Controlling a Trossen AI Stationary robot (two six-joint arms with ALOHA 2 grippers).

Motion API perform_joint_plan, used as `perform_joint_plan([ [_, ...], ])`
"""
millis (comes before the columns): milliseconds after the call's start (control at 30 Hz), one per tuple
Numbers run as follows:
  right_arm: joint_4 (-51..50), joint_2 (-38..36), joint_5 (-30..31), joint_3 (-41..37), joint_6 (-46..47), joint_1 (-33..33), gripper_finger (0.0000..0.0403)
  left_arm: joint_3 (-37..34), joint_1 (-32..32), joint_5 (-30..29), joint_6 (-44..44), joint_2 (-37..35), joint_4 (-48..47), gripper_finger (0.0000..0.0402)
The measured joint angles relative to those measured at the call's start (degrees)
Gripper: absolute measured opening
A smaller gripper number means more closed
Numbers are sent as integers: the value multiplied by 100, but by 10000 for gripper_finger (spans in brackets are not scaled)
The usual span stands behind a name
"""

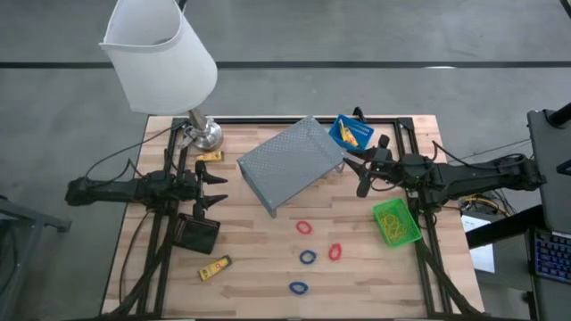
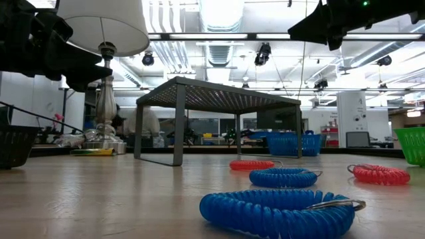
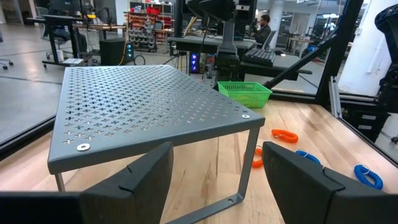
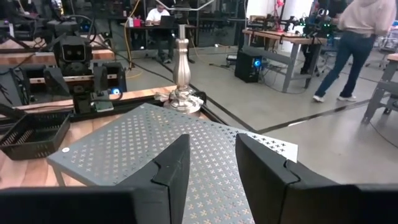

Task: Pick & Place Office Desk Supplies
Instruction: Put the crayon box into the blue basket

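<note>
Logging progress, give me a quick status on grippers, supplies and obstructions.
Left gripper open, empty, beside black bin. Right gripper open, empty, at grey riser. Coils loose on table. Riser mid-table between arms.

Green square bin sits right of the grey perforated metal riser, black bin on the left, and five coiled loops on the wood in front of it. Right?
Not quite: the high view shows four coiled loops, two red and two blue, not five. The rest holds: the green square bin lies right of the grey perforated metal riser, the black bin left.
</note>
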Motion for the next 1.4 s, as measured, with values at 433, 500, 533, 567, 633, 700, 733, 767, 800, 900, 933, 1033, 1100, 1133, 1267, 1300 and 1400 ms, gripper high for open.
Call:
perform_joint_plan([
  [433,0,1,4,0,18,0,130,0,0,0,0,0,0,253],
  [500,0,0,4,0,18,0,132,0,0,-2,0,0,0,253],
  [533,0,2,4,0,25,0,133,0,0,-1,0,0,0,253],
  [567,0,2,4,0,24,0,134,0,-1,0,0,0,0,253],
  [633,1,2,4,0,18,0,134,0,0,0,0,0,0,253],
  [700,0,2,4,0,33,0,132,0,-1,0,0,0,0,253],
  [733,0,2,4,0,31,0,131,0,0,-2,0,0,0,253],
  [767,0,2,4,0,27,0,129,0,-1,0,0,0,0,253],
  [800,0,2,4,0,27,0,128,0,-1,0,0,0,0,253],
  [900,0,2,4,0,30,0,123,0,0,0,0,0,0,253],
  [933,0,2,4,0,24,0,122,0,-1,0,-6,0,2,253],
  [1033,1,2,4,0,23,0,119,-2,-4,7,-691,0,19,253],
  [1100,2,2,4,0,18,0,118,-4,-1,15,-756,0,30,253],
  [1133,0,2,4,0,17,0,118,-4,0,18,-695,0,31,253],
  [1267,0,2,4,0,18,0,123,20,0,43,-651,1,-32,253],
  [1300,0,2,4,0,16,0,125,74,0,40,-640,2,-165,253],
  [1400,0,4,4,0,24,0,129,340,0,-37,-639,7,-625,253],
])
